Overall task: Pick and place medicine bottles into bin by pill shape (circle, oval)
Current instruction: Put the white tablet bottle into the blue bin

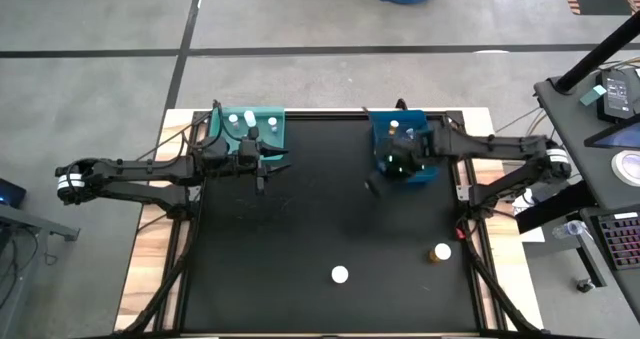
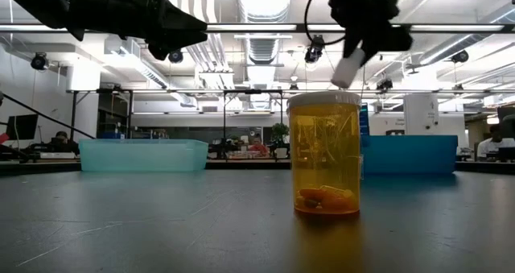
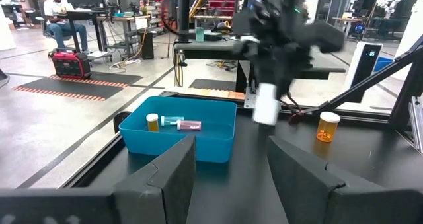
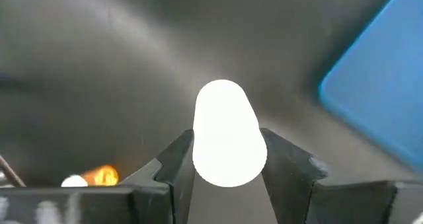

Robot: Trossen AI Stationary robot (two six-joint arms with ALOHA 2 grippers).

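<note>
Nearest the low camera, you have an amber bottle standing upright on the black table, white cap on, with orange pills lying at its bottom. From above it sits near the table's front middle, and a white-capped bottle stands well apart from it toward the front right.

Your right gripper is closed on a white bottle, one finger on each side of it. It hangs in the air above the table, just beside the blue bin at the back right. From the left wrist camera you can see that bin already holds an amber bottle, a teal-tinted one lying on its side and a pinkish one lying on its side.

Your left gripper waits with its fingers apart and nothing between them, raised beside the teal bin at the back left, which has several white-capped bottles in it.
</note>
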